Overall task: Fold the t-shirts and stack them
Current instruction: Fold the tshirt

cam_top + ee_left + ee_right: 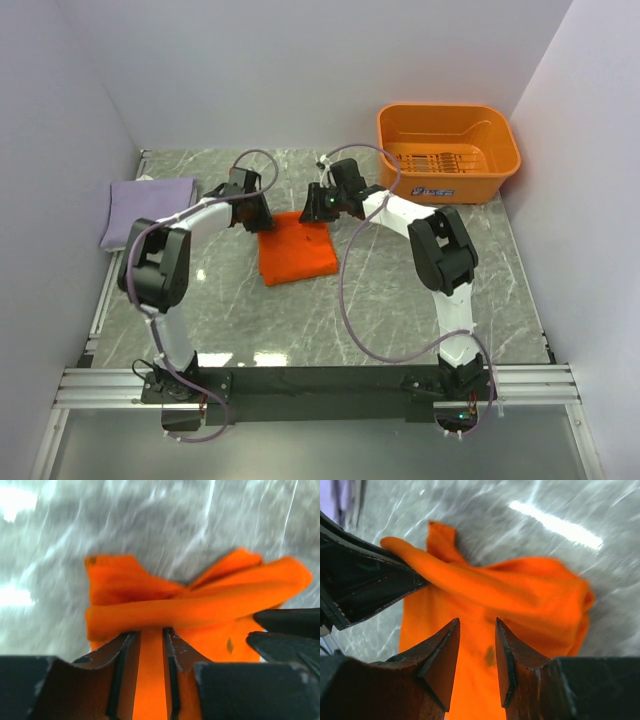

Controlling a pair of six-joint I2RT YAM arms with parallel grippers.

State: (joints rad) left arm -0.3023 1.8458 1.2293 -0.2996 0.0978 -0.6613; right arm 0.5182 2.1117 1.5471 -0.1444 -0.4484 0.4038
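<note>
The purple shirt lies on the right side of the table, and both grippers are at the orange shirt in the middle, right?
Not quite: the purple shirt lies on the left side of the table, as the top external view shows. The left gripper and right gripper are indeed at the orange shirt in the middle.

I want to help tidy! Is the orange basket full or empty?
Empty: the orange basket shows only its bare slotted bottom from above, with nothing lying inside.

A grey marbled tabletop [400,300], streaked with bright glare, sits enclosed by plain pale walls [300,60] on three sides.
</note>
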